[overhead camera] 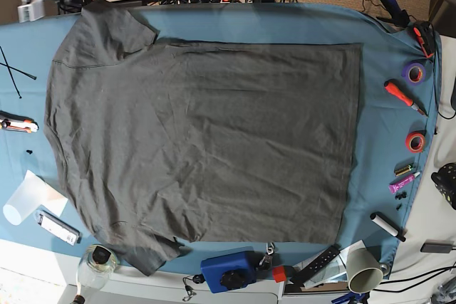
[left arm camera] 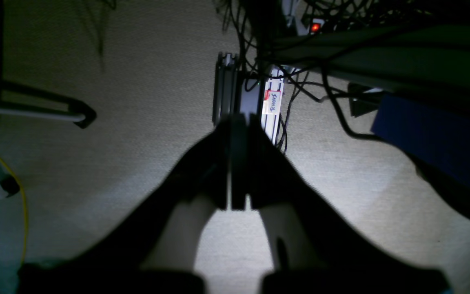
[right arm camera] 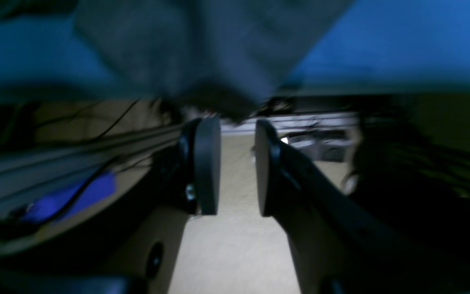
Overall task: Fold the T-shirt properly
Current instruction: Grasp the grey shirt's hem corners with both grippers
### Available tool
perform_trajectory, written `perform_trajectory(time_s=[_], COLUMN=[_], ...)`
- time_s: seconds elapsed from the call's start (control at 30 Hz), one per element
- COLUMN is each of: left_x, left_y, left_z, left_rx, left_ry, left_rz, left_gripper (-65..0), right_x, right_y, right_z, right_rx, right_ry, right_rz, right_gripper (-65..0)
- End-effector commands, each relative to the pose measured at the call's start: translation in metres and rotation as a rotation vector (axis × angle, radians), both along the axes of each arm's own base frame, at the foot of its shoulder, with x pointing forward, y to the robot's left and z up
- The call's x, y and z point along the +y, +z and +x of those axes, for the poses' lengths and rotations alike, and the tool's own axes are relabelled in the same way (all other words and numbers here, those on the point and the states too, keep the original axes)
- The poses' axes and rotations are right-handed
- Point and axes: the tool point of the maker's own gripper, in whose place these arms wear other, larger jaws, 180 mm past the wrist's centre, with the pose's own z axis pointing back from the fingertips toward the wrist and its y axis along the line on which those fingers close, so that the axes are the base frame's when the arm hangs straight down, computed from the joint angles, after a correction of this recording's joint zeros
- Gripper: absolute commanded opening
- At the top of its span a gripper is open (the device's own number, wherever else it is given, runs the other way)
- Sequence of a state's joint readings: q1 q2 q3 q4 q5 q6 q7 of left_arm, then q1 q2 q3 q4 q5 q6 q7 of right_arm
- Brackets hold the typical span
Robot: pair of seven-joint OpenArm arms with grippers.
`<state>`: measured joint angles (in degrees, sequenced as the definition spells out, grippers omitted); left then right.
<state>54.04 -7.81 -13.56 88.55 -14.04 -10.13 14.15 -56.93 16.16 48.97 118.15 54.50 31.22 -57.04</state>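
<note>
One dark grey T-shirt (overhead camera: 203, 147) lies spread flat on the blue cloth (overhead camera: 377, 105) that covers the desk, filling most of it. Its long axis runs left to right across the base view: the shoulders and both short sleeves point toward the left edge, one sleeve near the far left corner and one at the near left corner, while the straight hem faces the right edge. The fabric is lightly wrinkled.

Along the right edge lie two rolls of tape, one purple (overhead camera: 414, 71) and one red (overhead camera: 415, 141), with a red-handled screwdriver (overhead camera: 403, 96) between them. A paper cup (overhead camera: 364, 268) lies near the right corner at the front, and a blue box (overhead camera: 229, 270) sits at the front edge.

Only the right arm shows in the base view. The left claw (left arm camera: 238, 163) hangs over the carpet beside the desk, clenched on nothing. The right claw (right arm camera: 238, 165) is parted and empty, just below a grey fabric corner that hangs off the desk edge, probably a sleeve, though the view is blurred.
</note>
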Motion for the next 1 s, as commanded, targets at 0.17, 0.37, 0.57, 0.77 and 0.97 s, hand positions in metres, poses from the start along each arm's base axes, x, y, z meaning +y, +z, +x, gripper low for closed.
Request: perform_trajectory(time_s=[0.17, 0.37, 0.57, 0.77, 0.97], left_x=[0.002, 0.002, 0.002, 0.002, 0.002], left_y=[0.003, 0.003, 0.003, 0.003, 0.003], left_z=[-0.004, -0.004, -0.004, -0.004, -0.004], left_rx=[-0.001, -0.001, 0.0, 0.0, -0.001], left_ry=[-0.004, -0.004, -0.004, -0.004, -0.004], left_rz=[0.001, 0.002, 0.002, 0.002, 0.001], left_gripper=[-65.0, -65.0, -65.0, -65.0, -65.0], right_x=[-0.016, -0.02, -0.021, -0.024, -0.031], right_y=[0.02, 0.016, 0.013, 0.008, 0.0], right_z=[0.014, 0.009, 0.009, 0.011, 0.023], right_rx=[-0.085, -0.065, -0.05, -0.013, -0.04], right_ry=[-0.019, -0.027, -0.026, -0.025, -0.073], right_rz=[-0.052, -0.083, -0.092, -0.116, -0.071], right_gripper=[-49.4, -49.3, -35.8, -31.0, -31.1])
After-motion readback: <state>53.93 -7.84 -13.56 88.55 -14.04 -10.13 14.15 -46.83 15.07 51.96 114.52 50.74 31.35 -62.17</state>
